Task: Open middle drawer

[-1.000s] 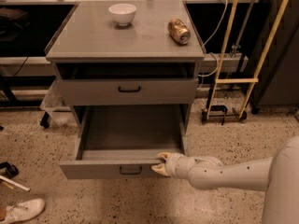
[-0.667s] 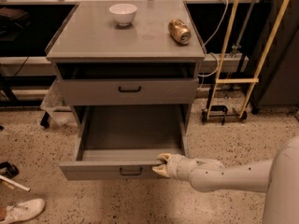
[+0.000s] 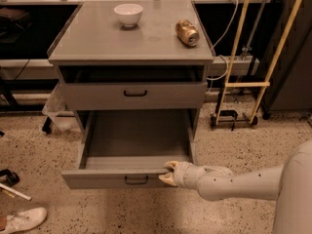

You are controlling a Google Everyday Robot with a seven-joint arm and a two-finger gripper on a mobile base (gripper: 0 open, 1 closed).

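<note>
Where your gripper [image 3: 168, 173] sits: at the front rim of the middle drawer [image 3: 97, 179], towards its right end.
Grip: you cannot tell whether it is spread or clamped.
Middle drawer: pulled out, stretching left of and behind the gripper.
Handle [image 3: 136, 180]: just left of the gripper, apart from it.
Bowl [image 3: 128, 14], can [image 3: 187, 32]: well behind the gripper.

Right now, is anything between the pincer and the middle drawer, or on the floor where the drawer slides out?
Nothing visible. The pincer is at the front panel of the middle drawer, right of its handle. The floor in front looks bare; the white shoe lies off to the left, out of its path.
</note>
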